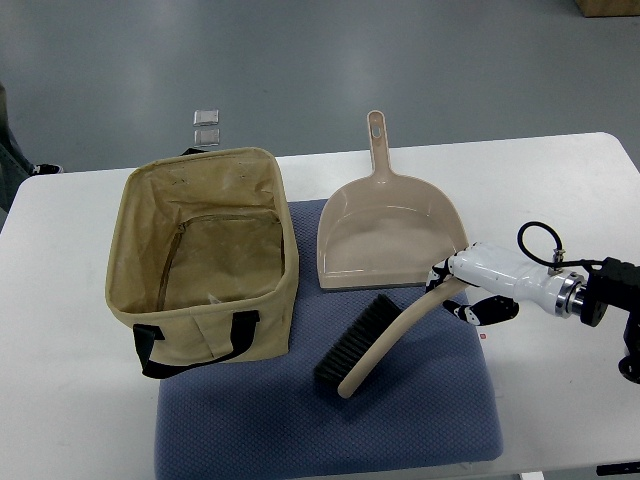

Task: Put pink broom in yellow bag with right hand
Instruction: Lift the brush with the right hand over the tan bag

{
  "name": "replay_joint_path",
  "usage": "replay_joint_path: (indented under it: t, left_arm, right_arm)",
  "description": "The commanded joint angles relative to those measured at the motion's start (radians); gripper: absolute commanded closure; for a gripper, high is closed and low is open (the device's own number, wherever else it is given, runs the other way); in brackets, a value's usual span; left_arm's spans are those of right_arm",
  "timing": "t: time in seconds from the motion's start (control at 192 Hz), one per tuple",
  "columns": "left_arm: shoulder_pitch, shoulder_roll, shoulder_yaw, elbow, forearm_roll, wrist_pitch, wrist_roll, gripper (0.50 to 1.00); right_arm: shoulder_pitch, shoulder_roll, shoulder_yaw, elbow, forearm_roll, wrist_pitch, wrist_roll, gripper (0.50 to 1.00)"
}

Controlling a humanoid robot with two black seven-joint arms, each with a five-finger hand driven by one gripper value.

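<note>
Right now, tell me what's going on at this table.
The robot's right hand has closed on the handle end of the pink broom, which lies on the blue mat. The yellow bag stands open to the left, with no broom in it yet. A pink dustpan lies behind the broom. The left hand isn't visible.

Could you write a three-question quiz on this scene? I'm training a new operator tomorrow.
1. True or false: the broom already lies inside the bag.
2. What lies directly beyond the broom on the table? A) dustpan B) bucket C) sponge
3. Which end of the broom is the right hand at: handle or bristles?

Key
1. False: it lies on the blue mat, beside the bag.
2. A
3. The handle end.
</note>
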Motion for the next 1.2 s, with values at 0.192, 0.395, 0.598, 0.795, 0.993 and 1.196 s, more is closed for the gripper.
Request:
replay_joint_path:
  t: [0.192,0.395,0.598,0.795,0.993,1.196]
  left_arm:
    - [0.000,0.000,0.000,0.000,0.000,0.000,0.000,0.500]
    - [0.000,0.000,0.000,0.000,0.000,0.000,0.000,0.500]
    - [0.000,0.000,0.000,0.000,0.000,0.000,0.000,0.500]
    - [0.000,0.000,0.000,0.000,0.000,0.000,0.000,0.500]
    - [0.000,0.000,0.000,0.000,0.001,0.000,0.000,0.500]
    - [0.000,0.000,0.000,0.000,0.001,0.000,0.000,0.500]
  right_arm:
    - [0.137,-0.046,0.009,0.000,0.076,-0.023,0.008,1.000]
    - [0.269,-0.068,0.009,-0.007,0.172,-0.010,0.014,1.000]
    - [0.395,-0.048,0.009,-0.052,0.194,-0.007,0.007,1.000]
    - [0.534,0.069,0.009,-0.132,0.191,0.045,0.007,1.000]
    - [0.620,0.222,0.006,-0.164,0.182,0.074,-0.006,1.000]
    - [0.623,0.363,-0.006,-0.179,0.116,0.086,-0.027,1.000]
